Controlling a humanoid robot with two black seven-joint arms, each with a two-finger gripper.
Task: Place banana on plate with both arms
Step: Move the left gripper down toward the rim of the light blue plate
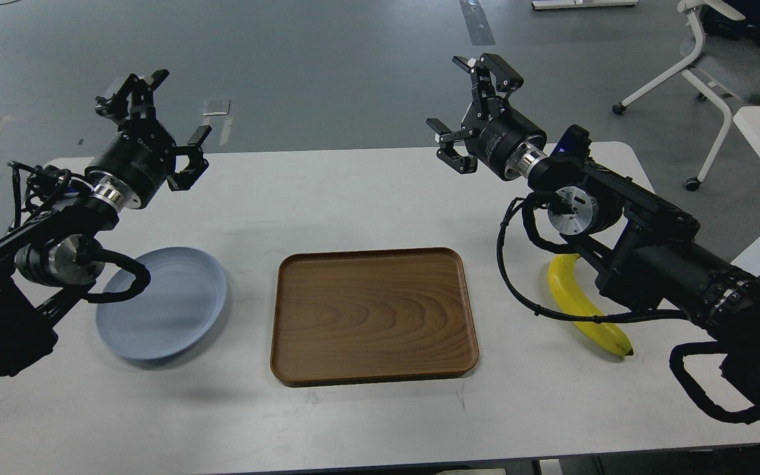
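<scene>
Both pincers, left pincer and right pincer, hover spread and empty while the banana lies near the table's right edge (half under the right arm), so a blind grasp might roll it away from the plate near the left edge.

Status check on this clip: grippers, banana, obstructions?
Left gripper and right gripper open, raised, empty. Banana on table right; plate left. Wooden tray between them.
</scene>
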